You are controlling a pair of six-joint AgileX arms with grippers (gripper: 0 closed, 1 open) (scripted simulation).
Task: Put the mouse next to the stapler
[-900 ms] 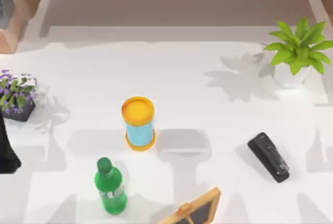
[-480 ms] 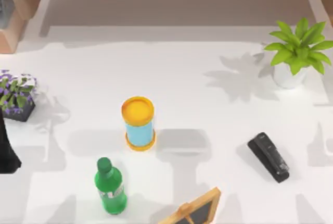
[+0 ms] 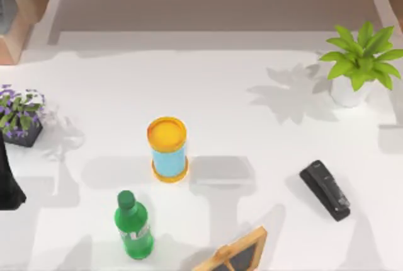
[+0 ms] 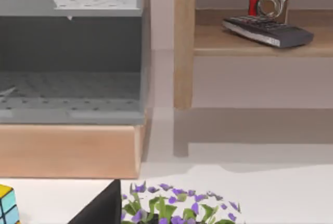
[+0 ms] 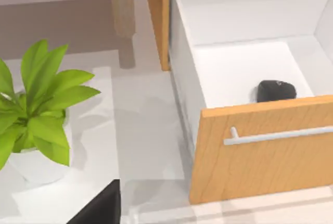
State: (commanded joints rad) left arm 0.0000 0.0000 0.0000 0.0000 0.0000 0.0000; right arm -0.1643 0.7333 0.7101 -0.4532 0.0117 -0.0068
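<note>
Right wrist view: mouse (image 5: 276,90), black, lying in open drawer (image 5: 250,151) beside green plant (image 5: 36,99); stapler (image 3: 324,190) unmoved at table's right; arm shadows have shifted, suggesting approach toward drawer; finger state of both grippers cannot be told.

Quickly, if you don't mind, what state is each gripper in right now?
Left gripper: cannot be told.
Right gripper: cannot be told.

I see the stapler (image 3: 325,190), small, black and elongated, lying flat on the white bench in the lower right of the top view, angled diagonally. The mouse (image 5: 276,90), dark and rounded, sits inside an open white drawer (image 5: 244,67), just behind its wooden front.
</note>
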